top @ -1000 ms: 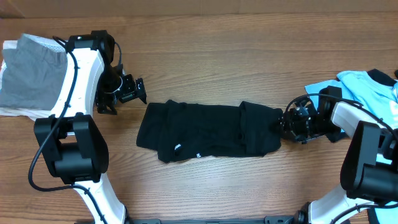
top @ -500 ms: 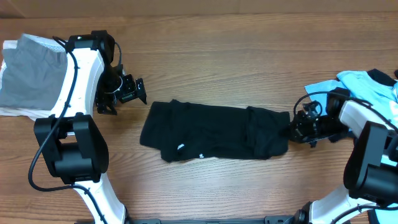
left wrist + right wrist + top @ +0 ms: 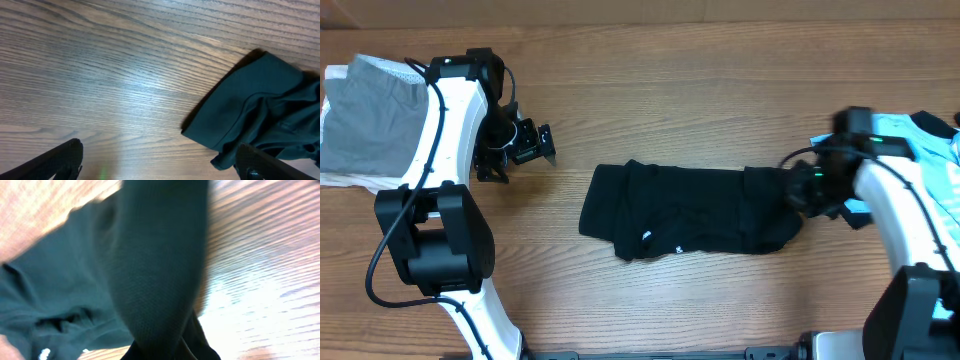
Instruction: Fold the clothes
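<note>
The black shirt [image 3: 690,212] lies bunched in a long strip on the desk [image 3: 720,80], right of centre. Its right end is gathered up in the right fingers [image 3: 802,188], which are closed on the cloth. In the right wrist view the fabric hangs close to the lens, with the wood beyond it. The left fingers [image 3: 67,159] are spread wide with nothing between them, well apart from the shirt's left end. A grey garment [image 3: 370,120] lies at the far left edge and a light blue garment [image 3: 910,135] at the far right.

Wooden table [image 3: 720,80]: brown, grain running left-right; shiny glare in left wrist view.
</note>
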Controlling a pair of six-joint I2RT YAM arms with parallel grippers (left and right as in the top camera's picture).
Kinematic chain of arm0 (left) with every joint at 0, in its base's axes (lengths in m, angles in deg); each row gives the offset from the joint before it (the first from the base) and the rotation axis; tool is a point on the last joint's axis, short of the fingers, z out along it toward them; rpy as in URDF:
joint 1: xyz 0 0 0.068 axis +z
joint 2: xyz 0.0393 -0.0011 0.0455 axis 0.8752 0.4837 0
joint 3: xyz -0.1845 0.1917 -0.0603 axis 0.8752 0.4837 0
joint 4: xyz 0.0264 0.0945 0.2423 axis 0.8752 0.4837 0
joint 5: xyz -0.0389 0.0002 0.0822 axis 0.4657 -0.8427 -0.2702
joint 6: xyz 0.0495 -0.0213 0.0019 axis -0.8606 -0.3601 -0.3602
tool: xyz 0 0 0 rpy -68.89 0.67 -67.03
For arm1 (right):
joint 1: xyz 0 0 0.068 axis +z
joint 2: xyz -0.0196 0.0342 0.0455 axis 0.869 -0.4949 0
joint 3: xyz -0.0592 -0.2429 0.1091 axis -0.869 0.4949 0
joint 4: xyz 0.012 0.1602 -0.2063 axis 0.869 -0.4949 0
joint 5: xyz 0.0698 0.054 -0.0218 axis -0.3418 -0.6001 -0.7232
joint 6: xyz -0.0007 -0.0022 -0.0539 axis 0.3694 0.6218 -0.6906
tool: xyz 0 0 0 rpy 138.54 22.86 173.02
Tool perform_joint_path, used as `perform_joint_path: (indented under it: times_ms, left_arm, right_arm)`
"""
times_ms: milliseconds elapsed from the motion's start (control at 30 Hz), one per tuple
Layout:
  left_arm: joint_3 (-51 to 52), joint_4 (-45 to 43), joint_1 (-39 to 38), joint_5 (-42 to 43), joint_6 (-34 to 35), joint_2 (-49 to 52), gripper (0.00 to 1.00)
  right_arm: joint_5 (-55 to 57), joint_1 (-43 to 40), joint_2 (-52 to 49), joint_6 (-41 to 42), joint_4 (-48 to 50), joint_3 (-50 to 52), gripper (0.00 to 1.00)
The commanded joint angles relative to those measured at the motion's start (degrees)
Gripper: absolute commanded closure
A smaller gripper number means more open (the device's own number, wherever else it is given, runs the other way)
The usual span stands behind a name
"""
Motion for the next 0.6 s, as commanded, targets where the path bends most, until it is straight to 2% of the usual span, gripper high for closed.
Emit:
perform_joint_path:
  times_ms: [0,200,567]
  left_arm:
    - [-1.3,-0.2,-0.2,1.0,-0.2,-0.1,0.0]
    - [-1.3,-0.1,-0.2,1.0,-0.3,-0.1,0.0]
    - [-1.3,-0.1,-0.2,1.0,-0.3,-0.1,0.0]
  right_arm:
    - [7.8,9.5,0.4,6.3,1.6,0.1,0.96]
    - [8.5,20.6,0.3,11.4,5.6,0.2,0.95]
    - [8.9,27.6,-4.2,12.5,6.5,0.2,0.71]
